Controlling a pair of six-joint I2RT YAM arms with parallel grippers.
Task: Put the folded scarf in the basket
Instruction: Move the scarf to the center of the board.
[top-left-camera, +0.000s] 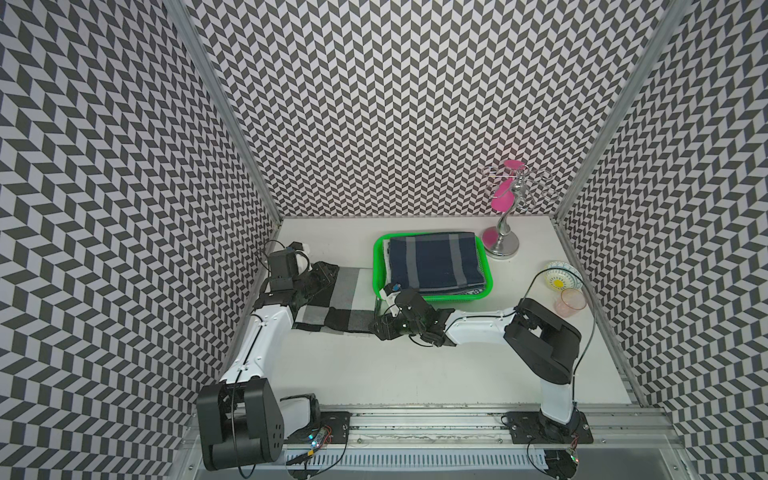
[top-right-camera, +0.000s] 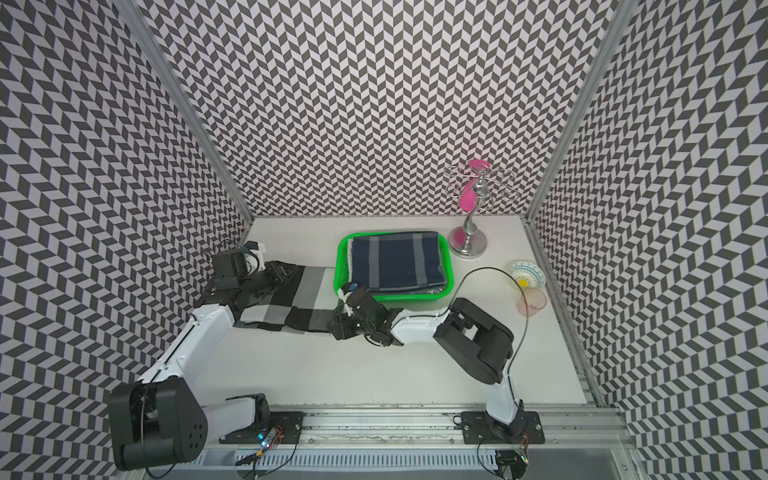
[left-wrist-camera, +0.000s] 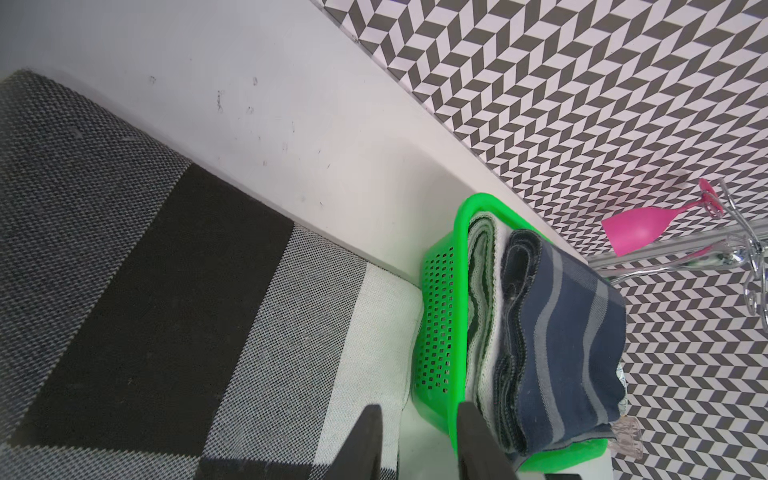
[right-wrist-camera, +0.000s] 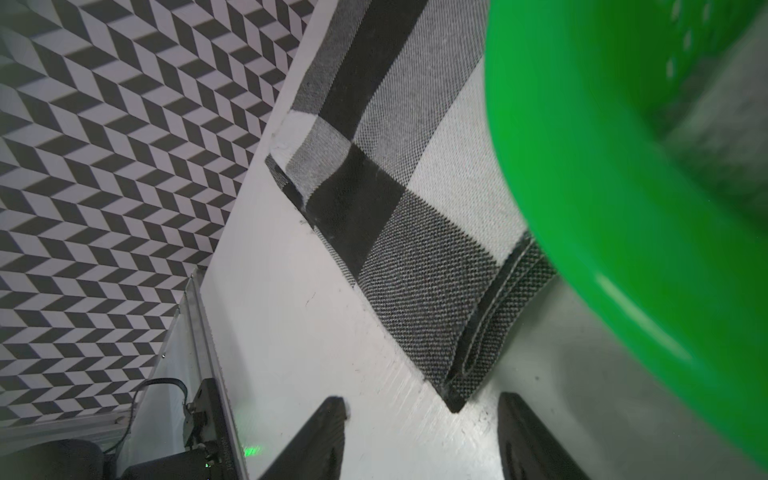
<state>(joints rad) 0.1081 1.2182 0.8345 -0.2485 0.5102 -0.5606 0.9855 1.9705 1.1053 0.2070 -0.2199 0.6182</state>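
Presently we find the folded scarf (top-left-camera: 332, 303), a black, grey and white check, lying flat on the table (top-left-camera: 374, 374) just beside the basket (top-left-camera: 378, 270). It is outside the basket, along the wall facing the left arm, and it runs on past the basket's near corner. The basket is already occupied: a folded navy striped cloth (top-left-camera: 436, 262) fills it to about rim height, so we judge the scarf must go on top of that.

The right gripper (right-wrist-camera: 422, 401) is low at the basket's near corner. Its jaws are wide apart and empty, with the scarf's corner lying just ahead of the gap. The left gripper (left-wrist-camera: 417, 409) is over the scarf on the side away from the basket, jaws parted with nothing clamped between them. Its tips are well clear of the cloth.

On handling, we judge the scarf light, soft and limp. Its coarse weave should give the pads good friction. The right wrist view shows several folded layers at the corner, stacked close together. A pinch that takes only the top layer would likely peel the fold apart. We recommend a hold at two separate points along the edge, each taking every layer, so the bundle lifts level over the basket's rim.
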